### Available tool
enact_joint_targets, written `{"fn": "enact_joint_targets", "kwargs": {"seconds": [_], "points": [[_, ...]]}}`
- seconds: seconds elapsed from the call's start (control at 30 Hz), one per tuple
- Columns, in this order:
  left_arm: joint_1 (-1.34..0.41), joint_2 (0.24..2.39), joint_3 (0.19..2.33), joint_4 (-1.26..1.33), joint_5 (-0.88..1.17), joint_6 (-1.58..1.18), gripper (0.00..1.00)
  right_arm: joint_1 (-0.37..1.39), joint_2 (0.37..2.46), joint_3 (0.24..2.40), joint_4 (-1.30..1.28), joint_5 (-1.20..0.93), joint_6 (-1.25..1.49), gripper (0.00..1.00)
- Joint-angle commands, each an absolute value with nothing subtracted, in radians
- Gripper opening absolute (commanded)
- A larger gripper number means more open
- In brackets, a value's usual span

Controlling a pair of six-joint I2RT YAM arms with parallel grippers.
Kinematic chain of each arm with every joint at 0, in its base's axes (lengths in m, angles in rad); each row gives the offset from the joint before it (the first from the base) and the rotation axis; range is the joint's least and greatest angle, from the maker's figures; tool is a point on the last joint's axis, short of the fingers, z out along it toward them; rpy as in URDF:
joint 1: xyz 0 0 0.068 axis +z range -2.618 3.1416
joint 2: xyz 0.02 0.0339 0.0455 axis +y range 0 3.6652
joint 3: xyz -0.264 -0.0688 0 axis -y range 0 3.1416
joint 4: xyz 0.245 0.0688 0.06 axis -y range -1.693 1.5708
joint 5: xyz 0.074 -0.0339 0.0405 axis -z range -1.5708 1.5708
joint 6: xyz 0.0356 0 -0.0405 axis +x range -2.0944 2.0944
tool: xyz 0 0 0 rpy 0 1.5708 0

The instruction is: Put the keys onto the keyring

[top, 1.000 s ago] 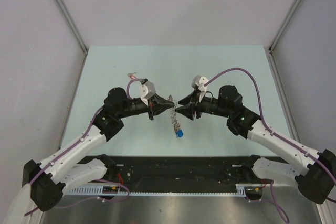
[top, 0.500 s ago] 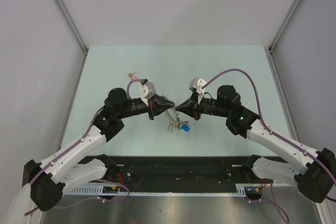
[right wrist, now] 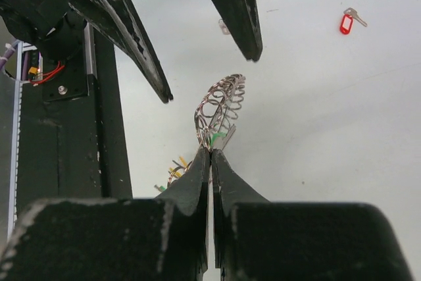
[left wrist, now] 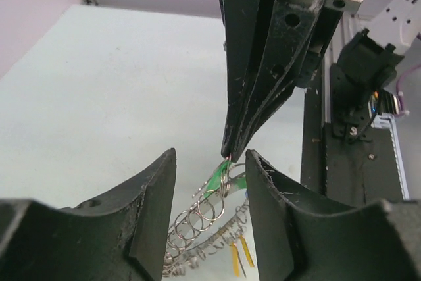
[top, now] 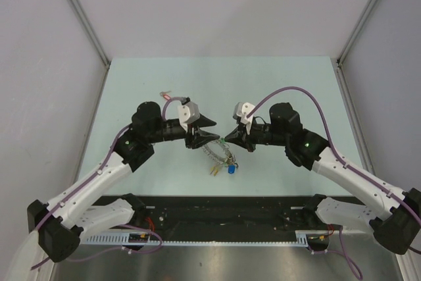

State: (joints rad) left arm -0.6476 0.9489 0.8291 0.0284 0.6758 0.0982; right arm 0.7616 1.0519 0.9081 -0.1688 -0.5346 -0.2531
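Left gripper (left wrist: 210, 162): spread, near keyring (right wrist: 220, 106).
Right gripper (right wrist: 210, 153): pressed together, pinching keyring by green key (right wrist: 214, 139).
Red key (right wrist: 346, 22): on table (right wrist: 329, 129), well apart.

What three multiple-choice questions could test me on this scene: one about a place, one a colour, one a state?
1. Where is the red key?
A. In the left jaws
B. On the table, held by nothing
C. In the right jaws

2. What colour is the tag at the right jaws' tips?
A. Green
B. White
C. Purple

3. How do the left jaws stand?
A. Shut on a key
B. Shut on nothing
C. Open

Answers:
1 B: it lies alone on the table in the right wrist view.
2 A: green shows just where the right jaws pinch the keyring.
3 C: there is a wide gap between them and they grip nothing.
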Motion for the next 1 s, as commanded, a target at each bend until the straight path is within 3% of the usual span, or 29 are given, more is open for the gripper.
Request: {"fn": "enact_joint_targets", "kwargs": {"seconds": [0.0, 0.7, 0.9, 0.97], "points": [[-0.644, 1.014, 0.911, -0.103, 0.756, 0.175, 0.51, 0.781, 1.042, 0.973, -0.169, -0.509, -0.305, 0.0], [-0.672, 1.137, 1.0, -0.316, 0.818, 0.29, 0.31, 0.796, 1.04, 0.982, -0.181, -0.506, -0.322, 0.0], [-0.684, 1.149, 1.005, -0.327, 0.795, 0.301, 0.19, 0.796, 1.037, 0.98, -0.184, -0.506, -0.321, 0.0], [-0.687, 1.146, 1.0, -0.319, 0.784, 0.296, 0.06, 0.799, 1.035, 0.982, -0.189, -0.505, -0.321, 0.0]]}}
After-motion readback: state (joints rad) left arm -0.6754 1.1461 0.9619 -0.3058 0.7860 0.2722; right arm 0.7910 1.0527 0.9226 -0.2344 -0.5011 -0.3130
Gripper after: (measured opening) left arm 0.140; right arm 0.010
